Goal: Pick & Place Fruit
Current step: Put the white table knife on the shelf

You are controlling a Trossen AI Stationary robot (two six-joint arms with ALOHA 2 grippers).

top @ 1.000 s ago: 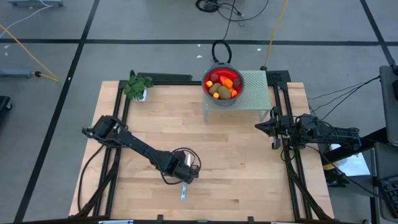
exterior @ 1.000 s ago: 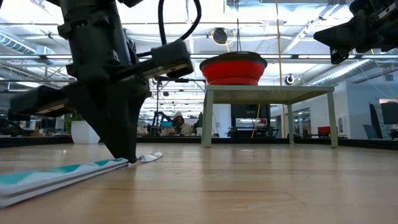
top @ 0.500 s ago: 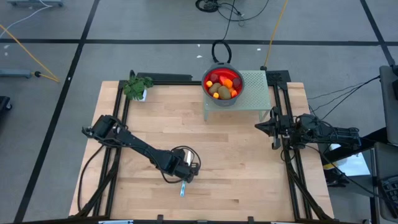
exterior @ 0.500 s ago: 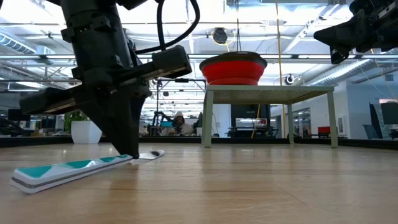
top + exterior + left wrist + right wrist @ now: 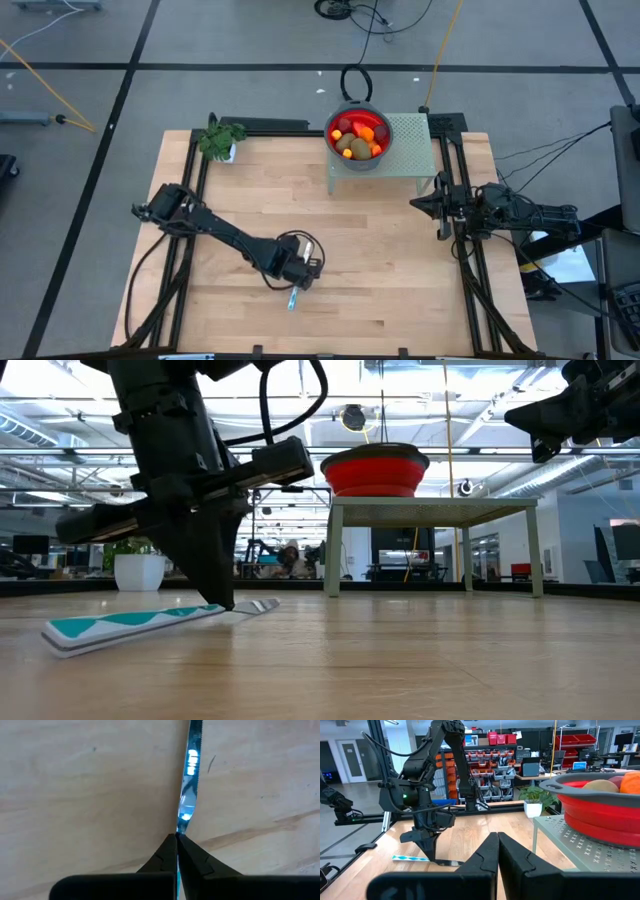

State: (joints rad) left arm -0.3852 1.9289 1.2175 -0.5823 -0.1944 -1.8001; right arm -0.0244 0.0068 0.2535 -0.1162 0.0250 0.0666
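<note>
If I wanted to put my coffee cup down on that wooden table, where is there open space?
Most of the wooden table is bare: the wide stretch between the left gripper and the right gripper, and the patch beside the green potted plant. Avoid the small green perforated stand carrying the red bowl of fruit, and the teal-handled knife held in the left gripper.

One red bowl holds the fruit, roughly ten small pieces, though some overlap and cannot be counted exactly. One knife, one potted plant, one small green stand, two arms.
</note>
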